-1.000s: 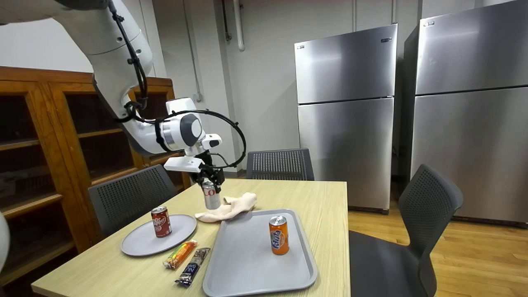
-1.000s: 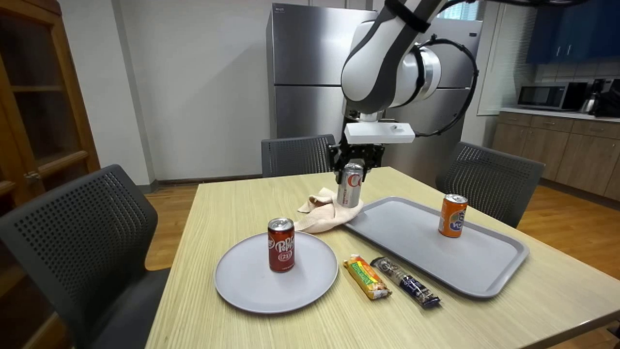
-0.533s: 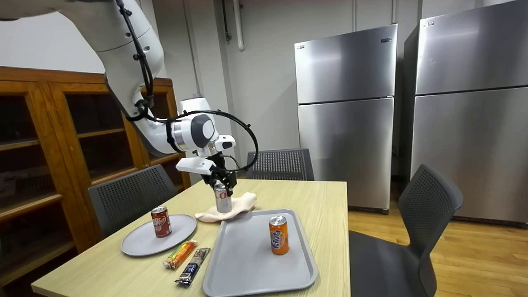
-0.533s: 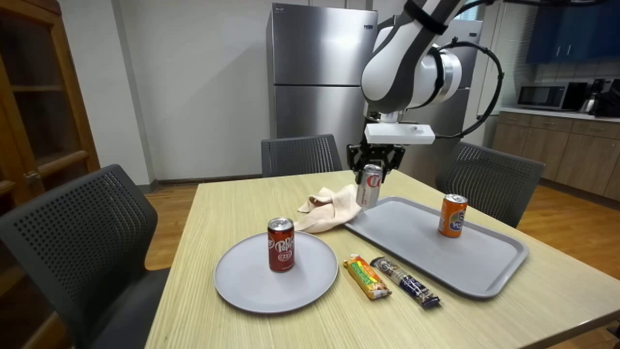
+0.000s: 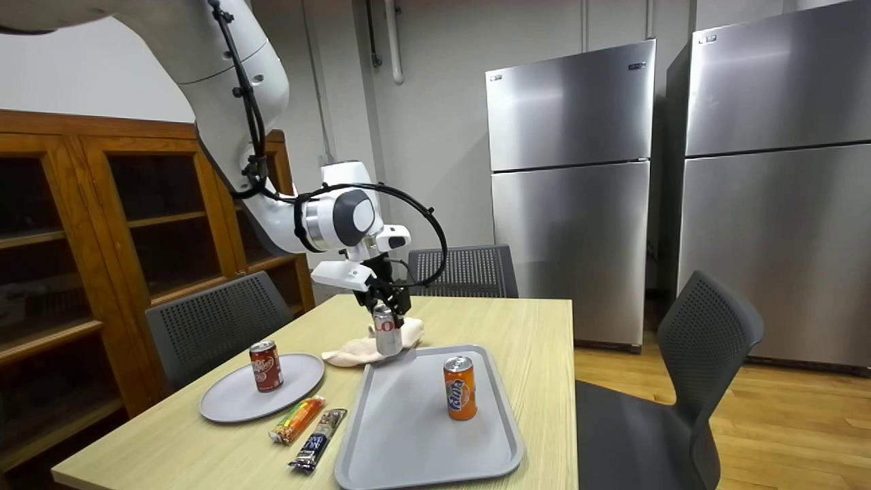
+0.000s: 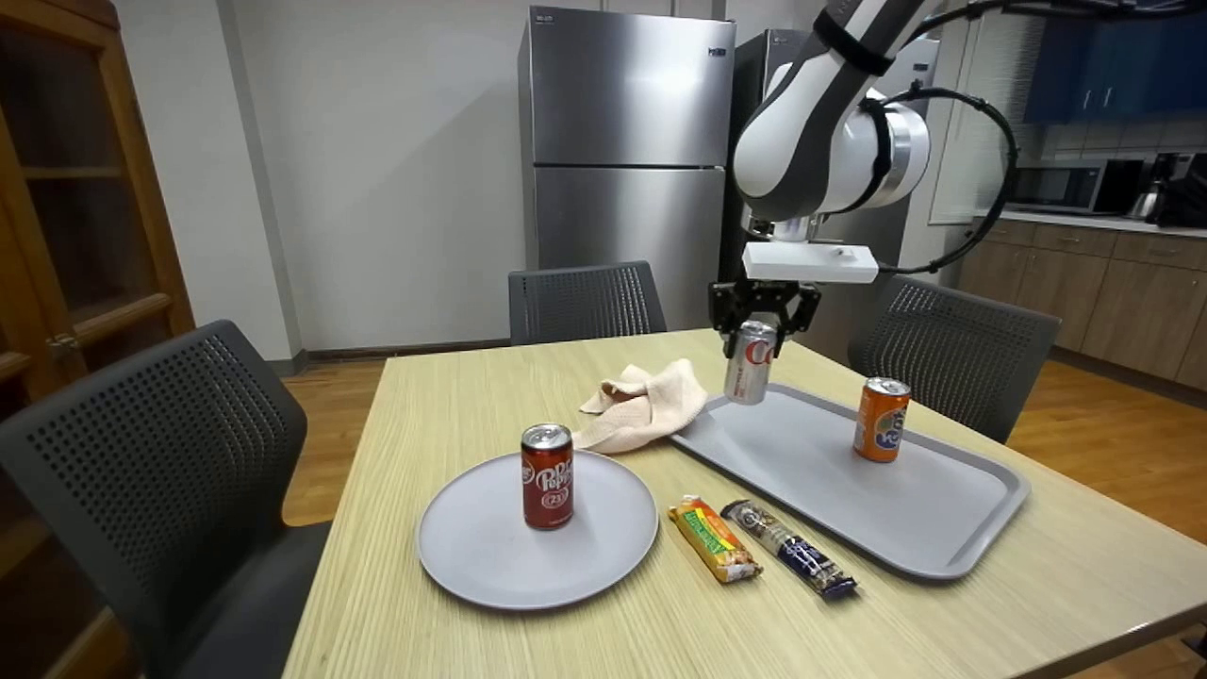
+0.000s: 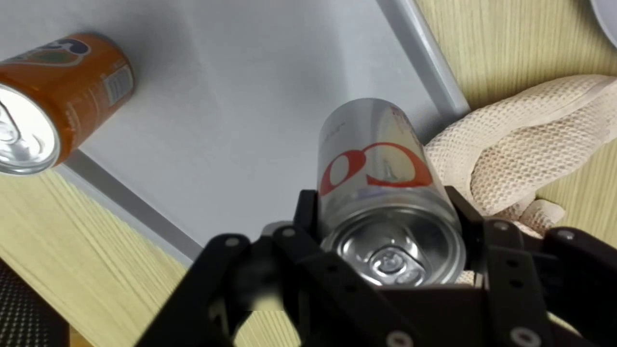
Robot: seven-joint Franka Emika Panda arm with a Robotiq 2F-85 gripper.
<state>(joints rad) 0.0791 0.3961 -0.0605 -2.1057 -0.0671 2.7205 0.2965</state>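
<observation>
Pale tabletop (image 5: 537,330) spreads beneath me, bearing a grey tray (image 5: 422,446) and a crumpled cloth (image 6: 651,415); near where they meet, the silver can (image 7: 383,188) hangs over the tray, grasped between my fingers (image 7: 306,212). I should keep it upright, clear of the cloth.

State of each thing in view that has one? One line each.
Claw: closed on the silver can
Silver can: held, roughly upright
Orange can: upright on the tray
Red can: upright on the plate
Cloth: crumpled
Yellow bar: wrapped, lying flat
Dark bar: wrapped, lying flat
Tray: lying flat
Plate: lying flat
Fridges: doors shut
Cabinet: doors look shut
Microwave: door looks shut
</observation>
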